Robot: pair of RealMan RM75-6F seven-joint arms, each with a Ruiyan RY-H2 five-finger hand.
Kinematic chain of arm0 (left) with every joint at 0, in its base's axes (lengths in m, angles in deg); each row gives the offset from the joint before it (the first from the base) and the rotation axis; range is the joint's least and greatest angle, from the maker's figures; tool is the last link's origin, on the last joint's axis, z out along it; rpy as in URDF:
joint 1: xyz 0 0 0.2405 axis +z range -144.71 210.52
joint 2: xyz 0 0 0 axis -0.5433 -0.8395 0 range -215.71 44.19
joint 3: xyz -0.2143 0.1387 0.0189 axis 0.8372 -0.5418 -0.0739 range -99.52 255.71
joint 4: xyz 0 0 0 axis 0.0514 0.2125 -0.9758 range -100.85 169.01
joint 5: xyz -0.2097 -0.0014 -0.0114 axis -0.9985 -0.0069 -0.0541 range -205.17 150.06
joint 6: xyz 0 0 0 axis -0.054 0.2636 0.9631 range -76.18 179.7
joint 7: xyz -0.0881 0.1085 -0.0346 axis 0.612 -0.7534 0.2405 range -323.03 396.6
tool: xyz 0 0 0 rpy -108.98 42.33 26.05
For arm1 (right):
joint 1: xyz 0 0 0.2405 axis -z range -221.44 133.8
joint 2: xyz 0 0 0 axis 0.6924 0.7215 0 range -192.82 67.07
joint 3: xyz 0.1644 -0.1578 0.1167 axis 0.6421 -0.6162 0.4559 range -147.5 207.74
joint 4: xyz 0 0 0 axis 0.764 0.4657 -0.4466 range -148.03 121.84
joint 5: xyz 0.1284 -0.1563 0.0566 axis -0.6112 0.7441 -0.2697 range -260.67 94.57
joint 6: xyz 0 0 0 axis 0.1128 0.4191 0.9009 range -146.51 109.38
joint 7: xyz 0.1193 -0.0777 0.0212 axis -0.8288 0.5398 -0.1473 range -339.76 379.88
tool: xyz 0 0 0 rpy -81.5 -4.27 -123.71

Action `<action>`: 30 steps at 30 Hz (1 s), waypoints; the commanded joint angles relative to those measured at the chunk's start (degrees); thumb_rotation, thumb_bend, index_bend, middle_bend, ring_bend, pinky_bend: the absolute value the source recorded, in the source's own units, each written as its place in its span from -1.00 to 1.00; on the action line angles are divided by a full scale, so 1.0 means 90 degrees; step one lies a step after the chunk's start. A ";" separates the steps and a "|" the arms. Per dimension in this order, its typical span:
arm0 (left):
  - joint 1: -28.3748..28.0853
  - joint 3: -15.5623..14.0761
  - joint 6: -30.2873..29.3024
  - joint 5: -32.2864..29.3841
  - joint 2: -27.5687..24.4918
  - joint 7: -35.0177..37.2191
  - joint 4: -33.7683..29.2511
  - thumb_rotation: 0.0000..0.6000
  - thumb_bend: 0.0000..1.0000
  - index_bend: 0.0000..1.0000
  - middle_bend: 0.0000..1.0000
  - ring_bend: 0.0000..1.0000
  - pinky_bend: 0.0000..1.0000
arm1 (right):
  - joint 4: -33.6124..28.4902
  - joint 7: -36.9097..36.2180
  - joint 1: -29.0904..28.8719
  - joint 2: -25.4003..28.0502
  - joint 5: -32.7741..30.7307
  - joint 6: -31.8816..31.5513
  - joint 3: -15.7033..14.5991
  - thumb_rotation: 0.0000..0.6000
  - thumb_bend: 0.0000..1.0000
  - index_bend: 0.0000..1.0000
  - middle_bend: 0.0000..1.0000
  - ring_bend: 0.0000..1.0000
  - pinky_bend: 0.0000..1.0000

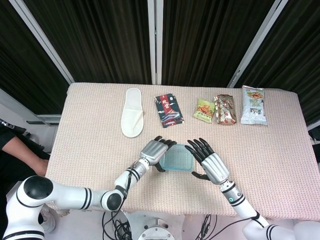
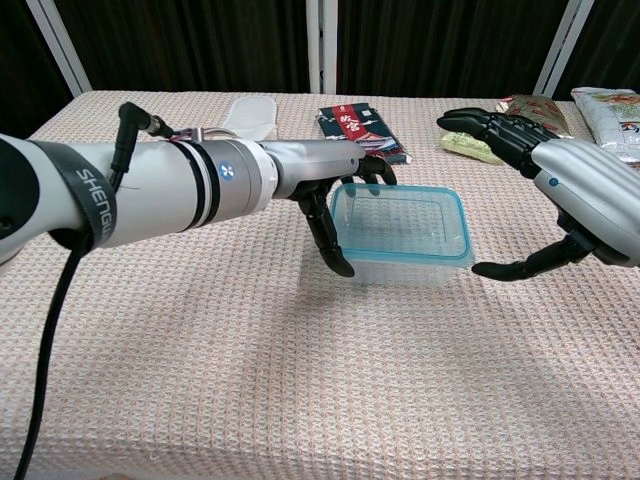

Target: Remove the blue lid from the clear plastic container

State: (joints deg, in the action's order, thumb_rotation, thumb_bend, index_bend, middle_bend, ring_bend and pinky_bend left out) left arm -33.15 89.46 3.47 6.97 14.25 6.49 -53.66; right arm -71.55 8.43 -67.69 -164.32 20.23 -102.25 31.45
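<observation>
Dark ribbed panels with pale metal struts back a bench [image 1: 90,145] draped in a beige, waffle-textured cloth. Near the front middle of it the left hand's black fingers [image 2: 330,232] curl against the left end of the clear plastic container [image 2: 405,235], thumb low on its wall, the rest over the far rim; the silver-backed left hand [image 1: 156,151] grips that end. The container is a shallow rounded rectangle, see-through, and the blue lid [image 1: 177,159] sits on it as a translucent teal rim and top. Just right of the container the right hand [image 1: 207,162] hovers with fingers [image 2: 490,128] spread apart, thumb reaching toward the container's right edge without visibly touching it. Beyond the container, toward the far edge, lie a white fabric slipper [image 1: 132,118], a dark glossy packet [image 1: 168,110], a green snack bag [image 1: 204,110], a crinkled red-brown bag [image 1: 225,109] and a pale printed pouch [image 1: 253,105].
</observation>
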 commanded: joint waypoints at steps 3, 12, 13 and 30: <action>-0.0041 -0.0034 0.0018 -0.0005 0.0010 -0.0015 0.0025 1.00 -1.00 -0.53 -0.38 -0.61 -0.82 | 0.0237 -0.0119 -0.0059 -0.0170 -0.0030 -0.0046 -0.0071 1.00 -0.99 -1.00 -1.00 -1.00 -1.00; -0.0086 -0.0047 0.0027 -0.0059 0.0031 0.0016 0.0049 1.00 -1.00 -0.53 -0.38 -0.61 -0.82 | 0.0374 -0.0197 -0.0152 -0.0274 -0.0103 -0.0078 -0.0108 1.00 -0.99 -1.00 -1.00 -1.00 -1.00; -0.0091 -0.0045 0.0029 -0.0065 0.0029 0.0020 0.0049 1.00 -1.00 -0.53 -0.38 -0.61 -0.82 | 0.0378 -0.0183 -0.0164 -0.0281 -0.0109 -0.0088 -0.0101 1.00 -0.99 -1.00 -1.00 -1.00 -1.00; -0.0115 -0.0121 -0.0025 0.0021 0.0089 0.0027 0.0176 1.00 -1.00 -0.53 -0.38 -0.61 -0.82 | 0.0135 -0.0117 -0.0272 -0.0201 -0.0237 -0.0206 -0.0067 1.00 -0.99 -1.00 -1.00 -1.00 -1.00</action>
State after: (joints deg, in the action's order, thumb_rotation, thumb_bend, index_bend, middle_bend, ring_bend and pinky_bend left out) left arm -34.19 88.39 3.26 7.15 15.04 6.73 -52.08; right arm -70.10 7.44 -70.09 -166.29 18.22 -104.05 30.80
